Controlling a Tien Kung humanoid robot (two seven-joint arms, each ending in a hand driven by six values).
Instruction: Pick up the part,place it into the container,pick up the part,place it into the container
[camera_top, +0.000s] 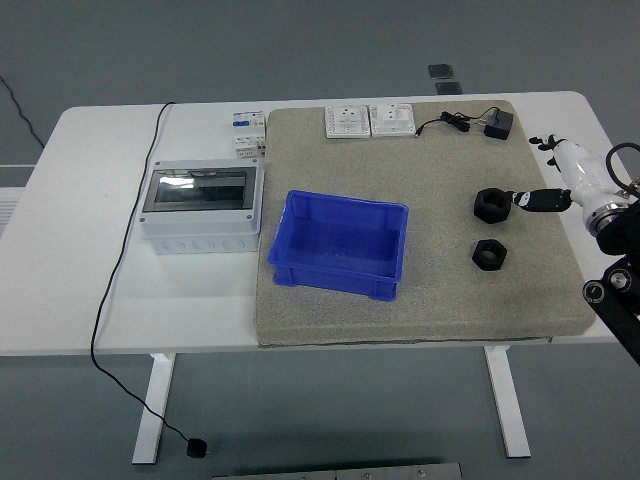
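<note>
Two black hexagonal nut-like parts lie on the grey mat's right side, one (491, 203) farther back and one (490, 254) nearer the front. The blue container (340, 245) stands open and empty on the mat's left side. My right hand (545, 175), white with dark fingertips, comes in from the right edge with its fingers spread and holds nothing. One dark fingertip (530, 200) points at the rear part, close to its right side. The left arm is out of sight.
A grey electrical box with a dark window (200, 208) sits on the white table (90, 200) to the left. White switch plates (370, 120), a small breaker (249, 132) and a black adapter with its cable (497, 124) lie along the back edge.
</note>
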